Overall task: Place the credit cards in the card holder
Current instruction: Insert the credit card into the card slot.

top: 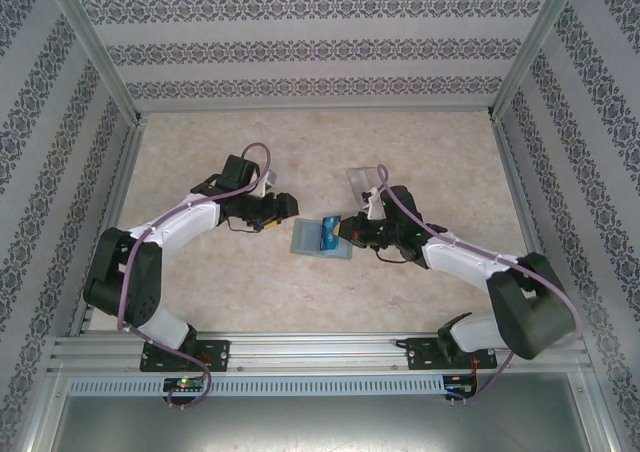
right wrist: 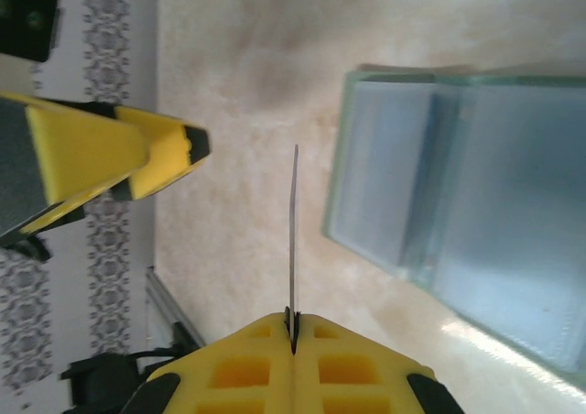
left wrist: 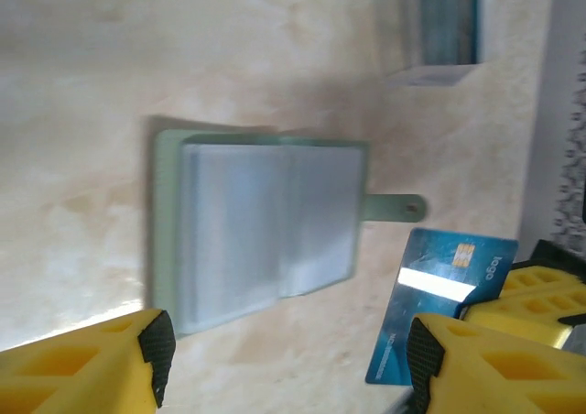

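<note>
The card holder [top: 312,240] lies open and flat on the table between the two arms; its grey-green panels also show in the left wrist view [left wrist: 265,222] and the right wrist view [right wrist: 476,222]. My right gripper [right wrist: 293,327] is shut on a blue credit card [left wrist: 439,304], which is held in the air above the holder and shows as a thin line [right wrist: 294,222] from the right wrist. My left gripper [left wrist: 291,354] is open with nothing between its fingers, hovering just off the holder's other side [top: 282,208].
A clear plastic box [top: 365,180] sits on the table just behind my right gripper [top: 347,230], and shows at the top of the left wrist view [left wrist: 444,29]. Patterned walls and metal rails enclose the table.
</note>
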Tool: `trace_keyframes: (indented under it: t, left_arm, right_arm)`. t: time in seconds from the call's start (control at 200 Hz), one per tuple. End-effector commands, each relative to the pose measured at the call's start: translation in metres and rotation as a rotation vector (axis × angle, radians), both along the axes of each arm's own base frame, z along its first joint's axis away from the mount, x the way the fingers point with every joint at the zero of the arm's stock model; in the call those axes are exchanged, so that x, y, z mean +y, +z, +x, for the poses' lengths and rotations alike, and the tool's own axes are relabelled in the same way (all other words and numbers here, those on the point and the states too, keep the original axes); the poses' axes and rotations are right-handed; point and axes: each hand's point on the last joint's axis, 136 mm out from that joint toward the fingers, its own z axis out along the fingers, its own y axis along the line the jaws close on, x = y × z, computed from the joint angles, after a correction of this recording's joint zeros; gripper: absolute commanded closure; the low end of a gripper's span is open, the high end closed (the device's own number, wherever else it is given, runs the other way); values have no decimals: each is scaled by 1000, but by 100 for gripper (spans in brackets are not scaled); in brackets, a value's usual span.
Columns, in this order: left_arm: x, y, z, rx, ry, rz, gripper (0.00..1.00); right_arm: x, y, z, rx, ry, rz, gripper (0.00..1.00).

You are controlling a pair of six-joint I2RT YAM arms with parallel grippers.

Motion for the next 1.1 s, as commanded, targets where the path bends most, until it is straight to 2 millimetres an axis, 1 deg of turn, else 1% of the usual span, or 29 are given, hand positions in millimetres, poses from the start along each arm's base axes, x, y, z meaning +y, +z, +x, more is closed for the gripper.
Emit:
trace_keyframes:
  t: [0.0,0.08,0.19,0.34,0.45,0.515,0.654,0.764,0.999,1.094]
  left_arm:
    - [14,-29,1,0,3,116,30]
    - [16,-40,2,10,2,139,31]
    - [11,-53,2,19,2,133,31]
    - [2,-67,-1,38,-16,153,32]
    - [0,-74,-1,52,-23,163,32]
    - [-1,-77,-2,62,-28,168,33]
    - [-2,-84,-2,86,-39,179,38]
    - [-2,-87,-2,98,-41,192,39]
    - [-4,-90,-1,113,-40,196,40]
    - [-6,-93,-3,126,-44,189,45]
  right_arm:
    - [0,-8,16,-46,-17,-43,100]
    - [0,-17,19,-17,-15,-48,100]
    - [-2,-26,21,-7,-18,-61,100]
    - [5,-36,24,22,-6,-35,100]
    - [4,-43,28,37,-23,-31,100]
    - [5,-44,30,44,-28,-14,100]
    - [9,-45,36,54,-19,9,100]
    - [13,-46,39,65,-8,34,100]
    - [20,-49,38,79,9,55,100]
    - [23,-52,36,94,7,66,100]
